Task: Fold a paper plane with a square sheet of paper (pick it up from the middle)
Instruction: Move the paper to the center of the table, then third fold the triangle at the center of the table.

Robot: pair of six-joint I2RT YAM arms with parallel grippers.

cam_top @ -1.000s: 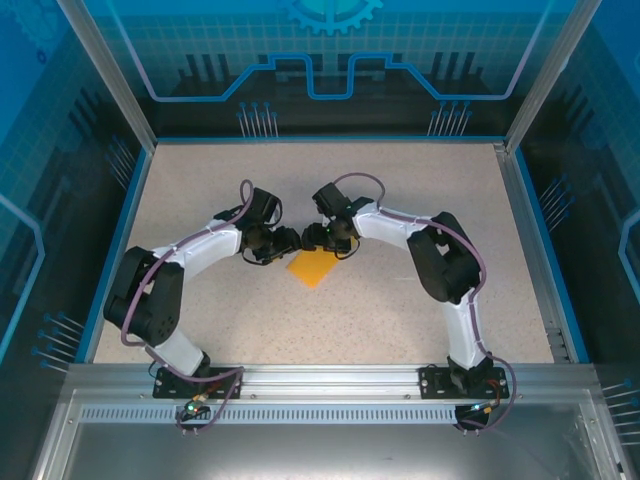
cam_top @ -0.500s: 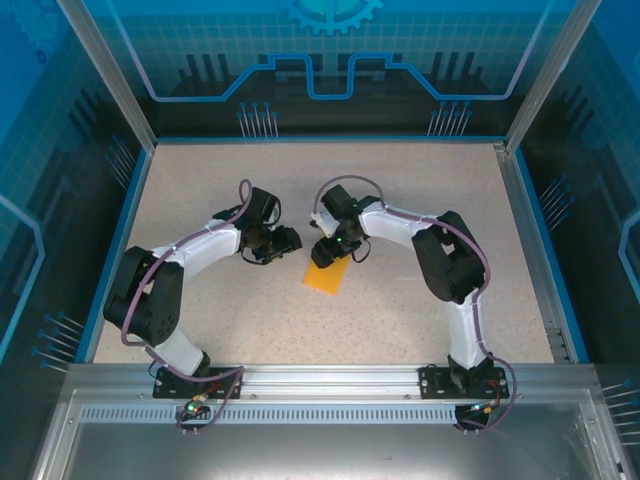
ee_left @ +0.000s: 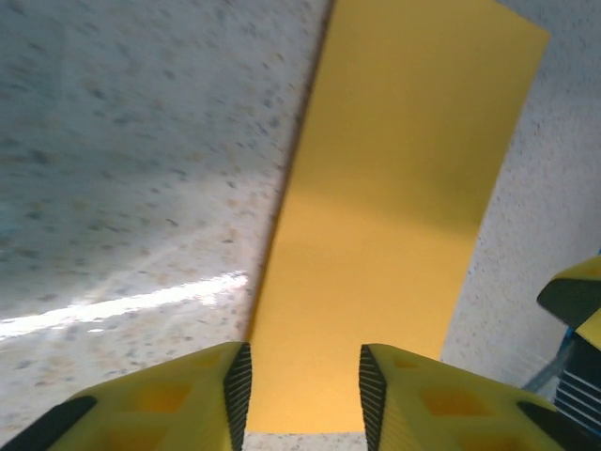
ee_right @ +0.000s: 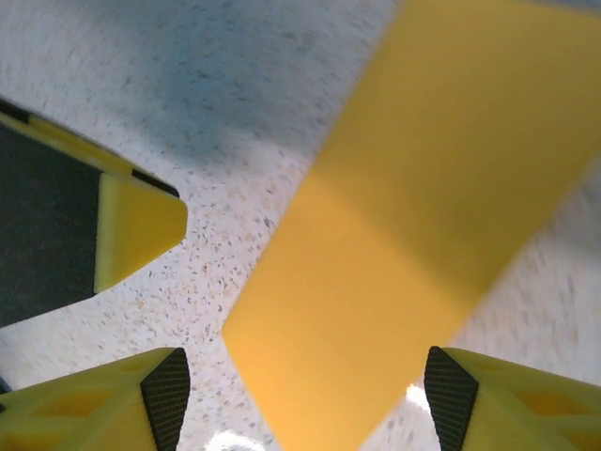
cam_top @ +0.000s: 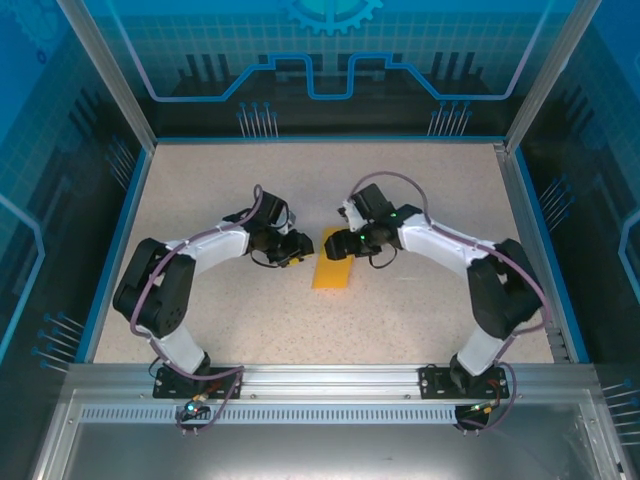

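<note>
Turned since before, the smooth folded paper (cam_top: 332, 272) lies flat; left gripper (ee_left: 305, 376) hovers beside its left edge and right gripper (ee_right: 299, 385) over its middle, fingers spread.

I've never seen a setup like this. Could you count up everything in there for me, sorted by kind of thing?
Robot arms: 2 (left arm, right arm)
Grippers at the arm tips: 2 (left gripper, right gripper)
Paper: 1 (orange-yellow sheet of paper, lying flat)
Tables: 1 (speckled table)
Total: 6
</note>
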